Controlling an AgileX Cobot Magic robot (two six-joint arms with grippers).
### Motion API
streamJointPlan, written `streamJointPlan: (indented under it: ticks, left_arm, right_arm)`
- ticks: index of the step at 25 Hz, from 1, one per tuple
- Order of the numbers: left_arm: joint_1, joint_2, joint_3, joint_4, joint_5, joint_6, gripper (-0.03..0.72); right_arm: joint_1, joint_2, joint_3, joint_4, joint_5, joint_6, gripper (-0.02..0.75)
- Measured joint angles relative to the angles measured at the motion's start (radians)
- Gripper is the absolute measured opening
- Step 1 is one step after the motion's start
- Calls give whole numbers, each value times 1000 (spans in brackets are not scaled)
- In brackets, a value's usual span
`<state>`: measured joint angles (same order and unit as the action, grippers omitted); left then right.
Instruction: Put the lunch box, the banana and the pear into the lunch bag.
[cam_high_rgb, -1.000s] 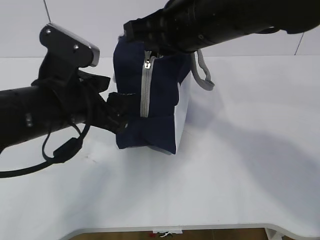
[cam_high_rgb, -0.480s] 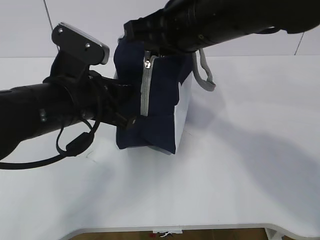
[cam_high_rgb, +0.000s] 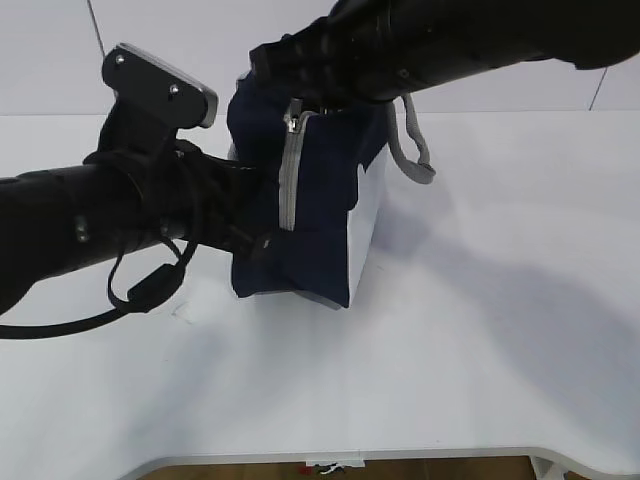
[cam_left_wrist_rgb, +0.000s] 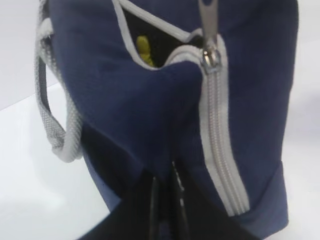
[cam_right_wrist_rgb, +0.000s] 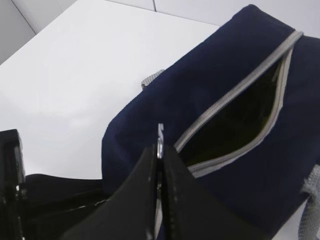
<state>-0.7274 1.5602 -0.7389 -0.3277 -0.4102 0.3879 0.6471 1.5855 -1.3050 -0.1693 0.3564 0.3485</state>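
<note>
— Both sets of fingers are closed now. The left gripper (cam_left_wrist_rgb: 165, 200), open a second ago, has moved in and pinched the navy fabric low on the lunch bag (cam_high_rgb: 310, 210).

— And the right gripper (cam_right_wrist_rgb: 159, 150)?

— Clamped on the zipper pull (cam_left_wrist_rgb: 209, 22) at the bag's top, unchanged. The bag stands on the white surface (cam_high_rgb: 480, 330), its mouth partly open, something yellow (cam_left_wrist_rgb: 145, 50) inside.

— So the left braces the bag, probably for zipping.

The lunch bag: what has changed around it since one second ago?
The left claw moved in and closed on the navy fabric at the end of the lunch bag. The right claw stayed shut on the zipper pull; the bag kept its place.
</note>
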Motion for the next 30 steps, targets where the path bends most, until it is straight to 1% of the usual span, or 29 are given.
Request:
streamJointPlan:
  ticks: [7,13,20,25,30]
  left_arm:
    - [0,-28,0,2,39,0,-4]
    - [0,-32,0,9,44,0,-4]
    - [0,-105,2,14,95,0,-4]
    - [0,-130,2,54,143,0,-4]
    - [0,-131,2,117,173,-2,-4]
  right_arm:
    - [-9,0,0,-15,-17,0,13]
    - [-57,1,0,-15,-24,16,13]
    - [-63,1,0,-9,-53,20,13]
    - [-63,1,0,-7,-76,20,13]
    - [-75,6,0,-3,-76,20,13]
